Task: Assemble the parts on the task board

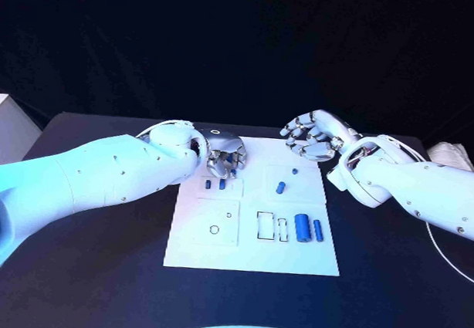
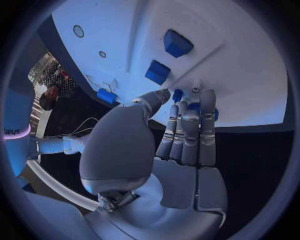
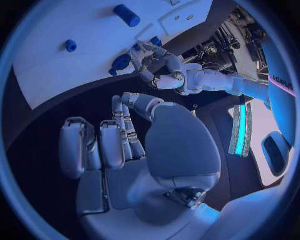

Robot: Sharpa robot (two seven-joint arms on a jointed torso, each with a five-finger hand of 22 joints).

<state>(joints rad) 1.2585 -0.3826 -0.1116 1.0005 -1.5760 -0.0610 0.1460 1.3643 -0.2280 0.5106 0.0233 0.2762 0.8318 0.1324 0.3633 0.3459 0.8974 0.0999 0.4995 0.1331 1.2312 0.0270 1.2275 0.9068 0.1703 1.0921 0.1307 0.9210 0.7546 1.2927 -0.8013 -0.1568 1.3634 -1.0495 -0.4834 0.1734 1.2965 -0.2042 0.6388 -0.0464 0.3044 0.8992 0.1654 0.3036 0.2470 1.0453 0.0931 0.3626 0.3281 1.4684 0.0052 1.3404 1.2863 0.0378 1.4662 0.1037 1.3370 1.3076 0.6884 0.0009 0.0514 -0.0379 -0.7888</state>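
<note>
The black table (image 1: 93, 275) carries the white task board (image 1: 246, 250) at the centre of the head view. The left arm (image 1: 79, 177) enters from the left edge of the frame and ends in the left hand (image 1: 222, 156), which hangs palm-down over the upper left corner of the board. Its fingers (image 2: 189, 131) lie together and point down to the board; their tips sit right at two small blue parts (image 1: 214, 184) there, and in the left wrist view one small blue piece shows between the thumb tip and the fingertips. Whether that piece is gripped or merely touched cannot be told. The right arm (image 1: 435, 197) enters from the right edge and ends in the right hand (image 1: 313, 136), raised over the upper right corner of the board with its palm facing the camera, fingers curled loosely and apart, holding nothing. On the board's lower right, a large blue cylinder (image 1: 302, 228) lies just beside a slim blue rod (image 1: 319, 231). Higher, towards the board's centre right, lies a short blue peg (image 1: 280, 188), with a tiny blue piece (image 1: 294, 171) above it.
</note>
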